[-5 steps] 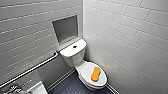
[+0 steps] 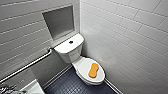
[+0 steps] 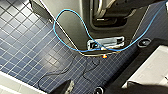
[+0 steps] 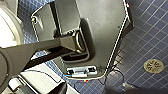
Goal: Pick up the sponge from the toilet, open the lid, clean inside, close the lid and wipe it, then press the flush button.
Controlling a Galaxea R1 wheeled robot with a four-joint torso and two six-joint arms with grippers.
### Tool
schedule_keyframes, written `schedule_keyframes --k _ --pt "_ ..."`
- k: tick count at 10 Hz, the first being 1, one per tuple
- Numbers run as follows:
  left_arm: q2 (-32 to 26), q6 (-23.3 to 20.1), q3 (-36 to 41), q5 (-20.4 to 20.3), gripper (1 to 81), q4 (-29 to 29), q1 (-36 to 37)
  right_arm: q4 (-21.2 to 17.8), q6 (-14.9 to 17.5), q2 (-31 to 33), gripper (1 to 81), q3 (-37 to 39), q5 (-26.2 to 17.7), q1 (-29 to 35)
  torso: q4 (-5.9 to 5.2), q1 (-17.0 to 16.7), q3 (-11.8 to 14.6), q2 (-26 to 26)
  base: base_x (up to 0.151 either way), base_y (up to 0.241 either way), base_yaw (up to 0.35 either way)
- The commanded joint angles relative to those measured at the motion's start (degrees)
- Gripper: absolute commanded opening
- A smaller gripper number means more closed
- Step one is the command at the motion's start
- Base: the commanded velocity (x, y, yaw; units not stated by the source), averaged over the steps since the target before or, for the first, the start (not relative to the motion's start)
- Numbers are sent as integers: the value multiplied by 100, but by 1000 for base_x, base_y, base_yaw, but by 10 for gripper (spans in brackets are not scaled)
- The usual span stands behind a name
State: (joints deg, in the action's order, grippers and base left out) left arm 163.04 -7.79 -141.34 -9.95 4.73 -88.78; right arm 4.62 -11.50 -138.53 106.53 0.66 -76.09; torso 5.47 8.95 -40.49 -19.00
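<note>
The white toilet (image 2: 68, 48) stands in the corner of the tiled room, in the middle of the head view. Its lid (image 2: 83, 64) is down. The orange peanut-shaped sponge (image 2: 93, 70) lies on top of the lid, a little toward the right wall. A dark round flush button (image 2: 71, 42) sits on the tank top. Both wrist views look down on the dark blue tiled floor (image 3: 27, 47) and on my own dark base. My left and right grippers stand open, and I see nothing held in either.
A metal grab bar (image 2: 27, 65) runs along the left wall below a recessed niche (image 2: 59, 21). A white basin edge (image 2: 32, 88) is at the lower left. Tiled walls close in on both sides of the toilet. A round floor drain (image 4: 153, 66) lies beside my base.
</note>
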Motion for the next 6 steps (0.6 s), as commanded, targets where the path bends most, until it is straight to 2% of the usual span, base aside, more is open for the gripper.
schedule_keyframes --k 1,2,6 --pt "71 -100 -69 467 811 -42 -214 -321 -46 621 811 -554 -312 458 -2 358 13 -558 0 0 0" --pt "142 -100 -193 467 811 -34 -214 -321 -46 684 811 -644 -321 694 13 470 -120 -731 0 0 0" --pt "379 -100 -474 459 811 -7 -188 -480 -81 649 811 -591 -435 1530 18 939 -221 -1476 0 0 0"
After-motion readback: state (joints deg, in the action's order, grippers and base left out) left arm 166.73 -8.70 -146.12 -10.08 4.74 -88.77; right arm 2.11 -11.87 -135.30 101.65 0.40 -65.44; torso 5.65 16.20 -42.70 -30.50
